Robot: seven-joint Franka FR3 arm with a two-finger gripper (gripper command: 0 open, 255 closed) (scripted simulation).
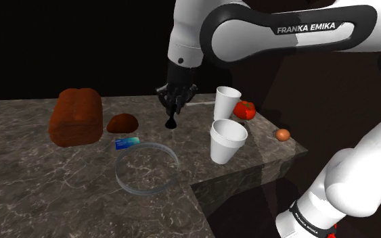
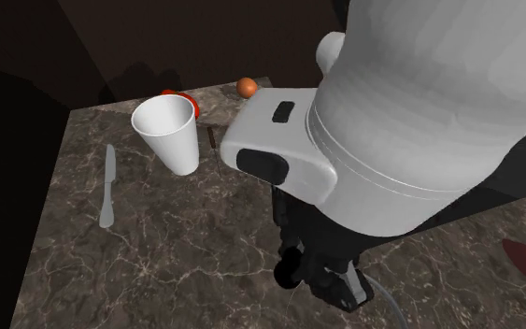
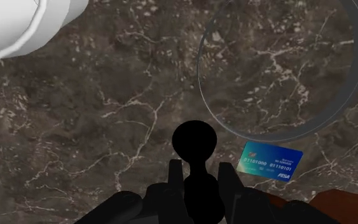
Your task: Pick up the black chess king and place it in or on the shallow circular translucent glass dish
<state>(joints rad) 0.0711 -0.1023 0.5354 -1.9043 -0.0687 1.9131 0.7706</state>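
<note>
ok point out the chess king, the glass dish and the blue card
black chess king (image 3: 194, 141), wrist view, its round base
glass dish (image 1: 143, 190), shoulder view, near rim
blue card (image 3: 271, 161), wrist view, middle of its face

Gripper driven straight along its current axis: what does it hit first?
Likely the bare tabletop, touched first by the king clasped in the gripper. The dish rim and the card lie off to one side of that line. Height above the surface is unclear.

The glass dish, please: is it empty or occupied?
Empty: only tabletop shows inside the glass dish; the black king is clasped in the gripper.
</note>
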